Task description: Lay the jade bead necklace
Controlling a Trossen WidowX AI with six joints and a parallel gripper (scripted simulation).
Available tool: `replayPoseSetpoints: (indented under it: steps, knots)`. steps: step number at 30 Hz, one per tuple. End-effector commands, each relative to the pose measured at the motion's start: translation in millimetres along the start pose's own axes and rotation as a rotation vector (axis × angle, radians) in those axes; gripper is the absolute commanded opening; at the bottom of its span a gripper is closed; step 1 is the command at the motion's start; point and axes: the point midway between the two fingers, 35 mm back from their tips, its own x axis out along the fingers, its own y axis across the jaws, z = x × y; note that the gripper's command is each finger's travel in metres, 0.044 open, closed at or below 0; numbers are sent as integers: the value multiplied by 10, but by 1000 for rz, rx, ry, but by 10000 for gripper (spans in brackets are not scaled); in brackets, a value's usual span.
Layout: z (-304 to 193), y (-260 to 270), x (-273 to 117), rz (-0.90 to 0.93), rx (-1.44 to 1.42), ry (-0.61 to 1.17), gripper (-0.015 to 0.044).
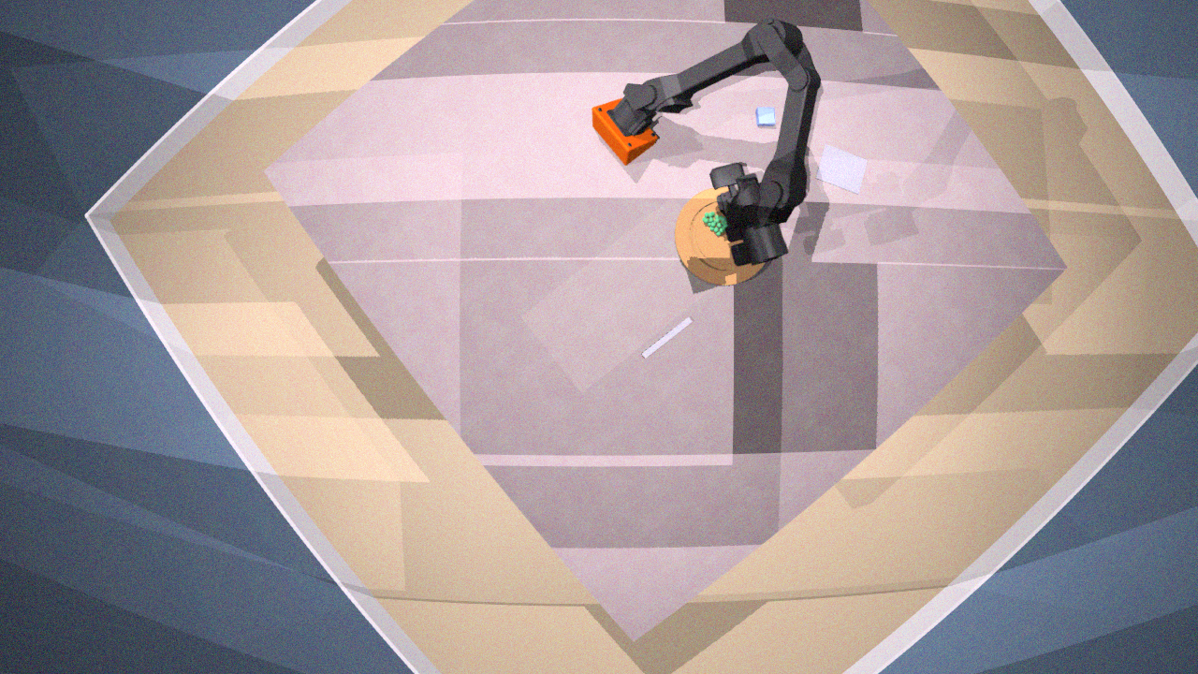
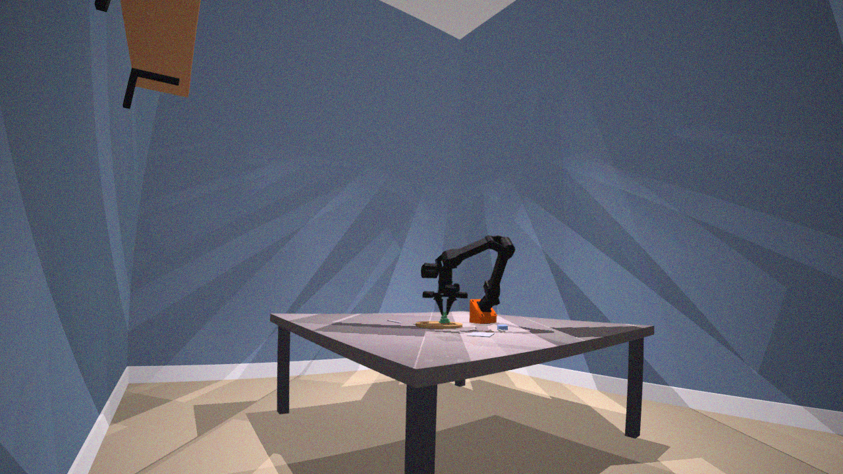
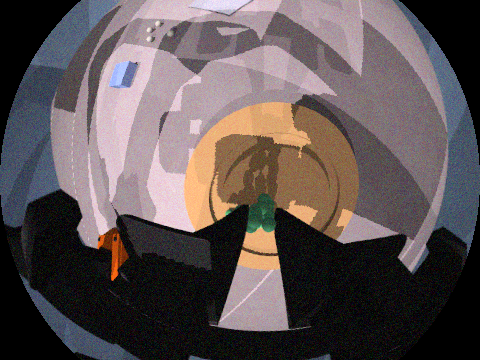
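Note:
The round orange-tan bead board (image 1: pixel 688 242) (image 2: pixel 421 324) (image 3: pixel 200 165) lies flat on the table, with thin dark ring lines on its face. The jade bead necklace (image 1: pixel 714 223) (image 2: pixel 444 321) (image 3: pixel 262 215) is a small bunched heap of green beads over the inner part of the board. My gripper (image 2: pixel 444 315) (image 3: pixel 262 212) points down low over the board and is shut on the necklace, with beads between and below its fingertips. One bead shows left of the left finger in the wrist view. The arm hides part of the board in the top view, and the fingers hide some beads.
A blue block (image 1: pixel 766 116) (image 3: pixel 123 75) and a pale flat square (image 1: pixel 841 168) lie beyond the board. Several small white balls (image 3: pixel 150 30) lie near the block. A white strip (image 1: pixel 666 337) lies on the board's other side. The arm's orange base (image 1: pixel 628 153) stands nearby.

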Motion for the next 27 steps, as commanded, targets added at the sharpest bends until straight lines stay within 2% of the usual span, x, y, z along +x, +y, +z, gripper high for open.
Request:
replayPoseSetpoints:
  steps: [1,12,27]
  knots:
    - [9,-4,-28,-3,-8,3,0]
    - [146,49,-16,-3,-8,2,0]
    - [147,45,224,-3,-8,2,0]
